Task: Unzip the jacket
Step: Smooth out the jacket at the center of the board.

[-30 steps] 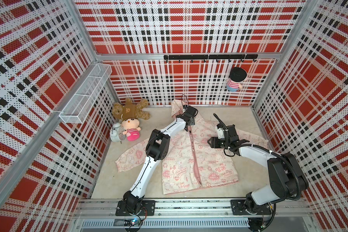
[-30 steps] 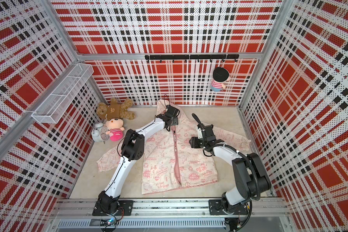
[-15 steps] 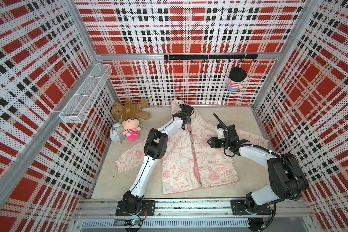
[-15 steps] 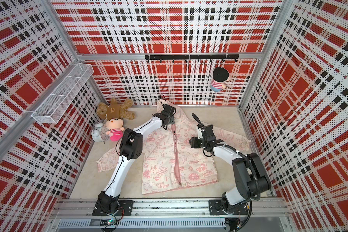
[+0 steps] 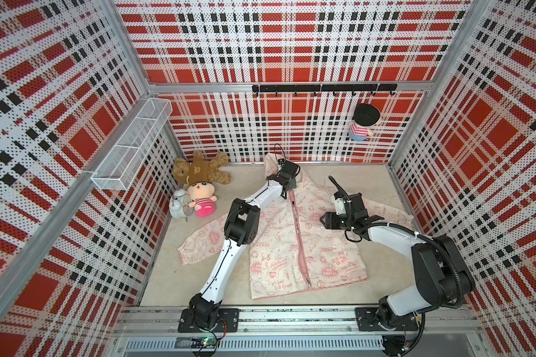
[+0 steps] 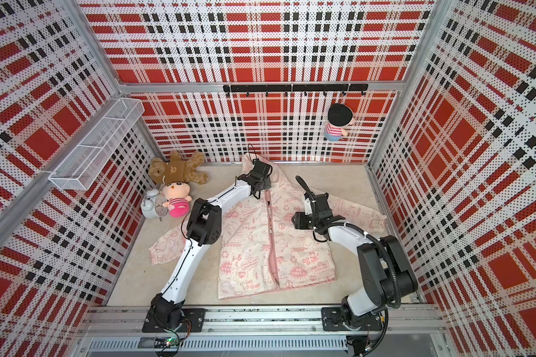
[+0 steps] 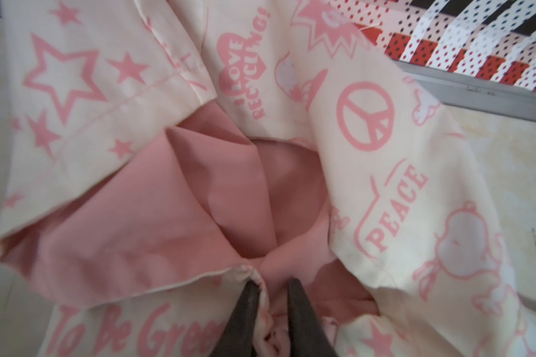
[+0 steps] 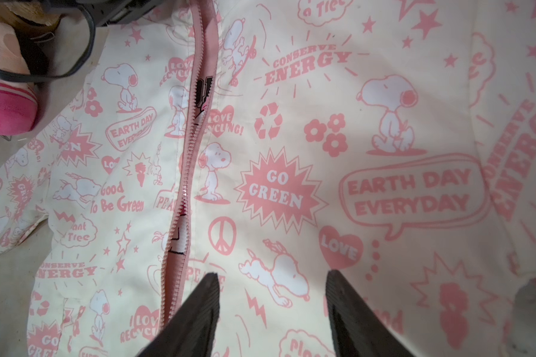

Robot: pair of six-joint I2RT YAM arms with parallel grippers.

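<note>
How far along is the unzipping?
Done: nothing clear; the two sides of the zipper lie together collar to hem. In hand: left gripper pinches the jacket at the neck, right gripper hovers open over the front. Left: pulling it open.

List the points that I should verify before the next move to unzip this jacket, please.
1. Left pincer grips the jacket at the neck: ok, fabric is pinched in it.
2. Right pincer is open: ok, jaws are wide apart above the jacket and hold nothing.
3. Zipper is close to the right pincer: ok, it runs just beside it.
4. Zipper pull is located: cannot tell, no view shows it clearly.
5. Jacket lies flat, front up: ok.
</note>
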